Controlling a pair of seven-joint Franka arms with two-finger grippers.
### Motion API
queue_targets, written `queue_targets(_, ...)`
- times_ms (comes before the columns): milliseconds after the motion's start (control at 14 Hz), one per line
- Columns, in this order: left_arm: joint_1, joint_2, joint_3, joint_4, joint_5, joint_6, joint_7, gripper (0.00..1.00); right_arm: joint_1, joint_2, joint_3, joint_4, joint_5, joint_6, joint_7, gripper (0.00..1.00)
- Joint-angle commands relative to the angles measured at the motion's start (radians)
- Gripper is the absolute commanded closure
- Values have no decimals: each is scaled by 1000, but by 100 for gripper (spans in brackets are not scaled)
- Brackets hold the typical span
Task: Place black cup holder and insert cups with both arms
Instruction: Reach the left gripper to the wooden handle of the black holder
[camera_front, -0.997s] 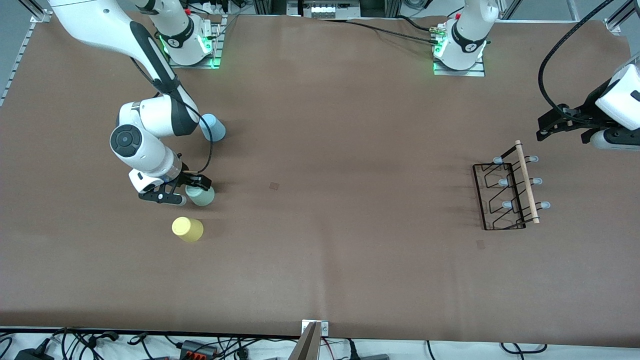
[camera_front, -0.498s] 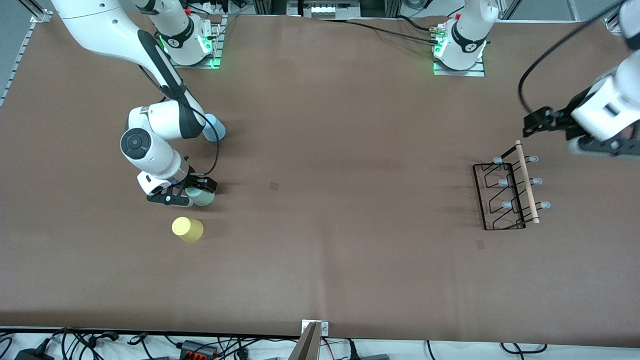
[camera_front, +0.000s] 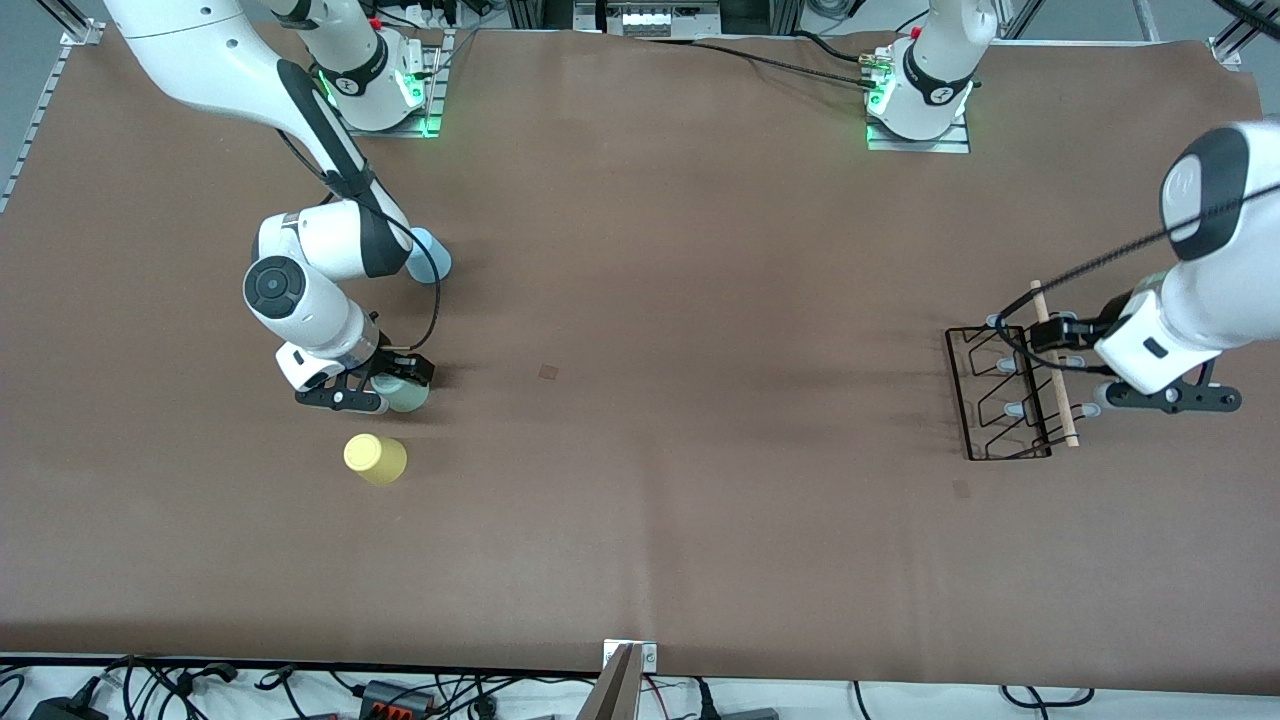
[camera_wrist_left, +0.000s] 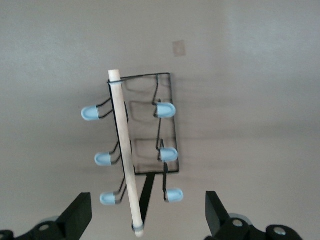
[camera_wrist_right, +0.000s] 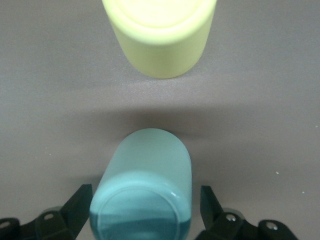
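Observation:
The black cup holder (camera_front: 1066, 415) stands toward the left arm's end of the table, its wooden rod handle on top. My left gripper (camera_front: 1078, 367) hovers over it, open and empty. In the left wrist view the handle (camera_wrist_left: 126, 150) runs between the spread fingers of the left gripper (camera_wrist_left: 148, 220). My right gripper (camera_front: 395, 388) is down at the pale green cup (camera_front: 408, 393), open, with a finger on each side. The right wrist view shows slim gaps beside this cup (camera_wrist_right: 145, 170). The yellow cup (camera_front: 375, 458) (camera_wrist_right: 160, 40) stands nearer the camera. The light blue cup (camera_front: 432, 258) is partly hidden by the right arm.
Brown matting covers the table (camera_front: 640, 300). Both arm bases (camera_front: 380, 90) (camera_front: 920, 100) stand along its far edge. Cables and a metal bracket (camera_front: 628, 668) lie along the near edge. Open mat stretches between the cups and the holder.
The left arm has swung in from the table's end and now hangs over the cup holder. The right gripper has settled around the green cup and its fingers have narrowed slightly.

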Motion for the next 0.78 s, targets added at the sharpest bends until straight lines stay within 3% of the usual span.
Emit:
queue_targets(0,37,-29,-7,-128,18,145,11,0,-8,9,3,8,-17,6,-12,4)
queue_targets(142,44,-30,-7,-198,18,248,10,0,-10,9,3,10,-19,6,-13,7)
queue_targets(285,59,-24,-6,-240,21,337,10,1,-14,9,3,14,-28,7,-13,21)
queue_targets(356,76,-22,-6,-266,21,383,10,7,-16,9,3,19,-35,6,-15,33)
queue_targets(498,79,-21,-6,-298,21,428,8,33,-19,10,3,19,-42,6,-15,63)
queue_targets(641,79,-21,-6,-308,21,426,7,53,-16,9,3,19,-40,6,-13,77)
queue_targets(712,79,-21,-6,-321,21,428,5,55,-14,7,3,19,-42,4,-13,77)
